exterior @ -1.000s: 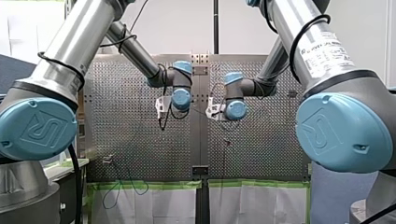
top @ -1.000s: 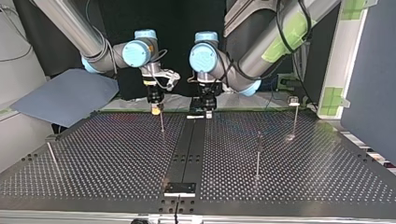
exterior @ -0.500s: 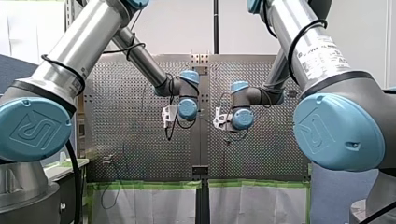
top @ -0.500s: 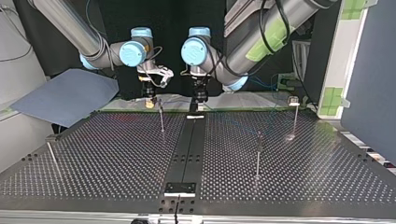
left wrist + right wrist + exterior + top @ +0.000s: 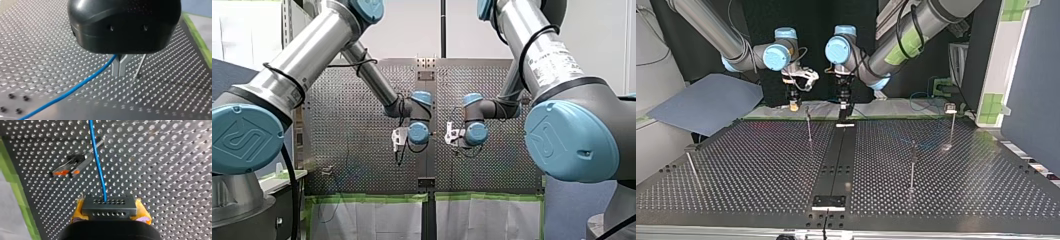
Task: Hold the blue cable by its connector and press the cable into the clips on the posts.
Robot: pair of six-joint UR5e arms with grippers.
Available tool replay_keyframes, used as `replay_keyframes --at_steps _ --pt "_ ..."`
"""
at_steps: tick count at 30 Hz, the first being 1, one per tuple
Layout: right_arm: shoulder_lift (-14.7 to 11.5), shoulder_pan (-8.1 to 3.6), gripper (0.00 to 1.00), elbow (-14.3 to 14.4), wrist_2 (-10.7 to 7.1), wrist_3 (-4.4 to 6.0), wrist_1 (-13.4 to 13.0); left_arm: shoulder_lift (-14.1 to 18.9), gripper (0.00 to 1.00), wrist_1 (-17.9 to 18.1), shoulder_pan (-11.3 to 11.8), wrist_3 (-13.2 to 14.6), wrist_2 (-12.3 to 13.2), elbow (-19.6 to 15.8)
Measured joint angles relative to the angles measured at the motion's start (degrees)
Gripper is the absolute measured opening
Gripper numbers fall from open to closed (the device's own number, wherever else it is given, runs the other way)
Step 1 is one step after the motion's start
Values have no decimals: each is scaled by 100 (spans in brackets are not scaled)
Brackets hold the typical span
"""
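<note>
In the left wrist view my left gripper [image 5: 118, 74] has its metal fingers shut on the blue cable [image 5: 75, 87], which trails off to one side above the table. My right gripper [image 5: 109, 205], with yellow pads, is shut on the dark perforated connector [image 5: 110, 213]; the blue cable [image 5: 98, 167] runs straight ahead out of it. Beyond the connector, the cable passes over a post with an orange-marked clip [image 5: 75, 166]. In the top view both grippers hang over the table's far edge, my left gripper [image 5: 843, 109] beside my right gripper [image 5: 794, 106].
Thin posts stand on the perforated table [image 5: 761, 170]: one near the grippers [image 5: 809, 127], two at the top view's right [image 5: 912, 165] [image 5: 951, 122], one at its left [image 5: 691, 162]. A dark centre strip [image 5: 836, 165] runs down the table. Another post [image 5: 140, 65] stands beside my left fingers.
In the top view both grippers have drawn back towards the table's far edge and risen a little, my right one moving off the nearby post. Both grips look unchanged.
</note>
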Motion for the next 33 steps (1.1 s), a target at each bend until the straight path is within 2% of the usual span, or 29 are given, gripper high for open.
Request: replay_keyframes --at_steps 8,18,26,30,33 --pt "180 -78 0 133 -78 42 -128 -333 2 252 -119 -10 43 0" --pt "283 -280 0 269 -175 60 -433 -379 2 375 -207 -19 25 0" --pt "459 -470 0 374 -402 116 -713 -390 2 634 -233 -21 71 0" --pt "512 -548 0 398 -523 135 -836 -396 2 663 -218 -25 86 0" --pt "522 -610 0 402 -598 192 -894 -458 2 643 -212 -25 107 1"
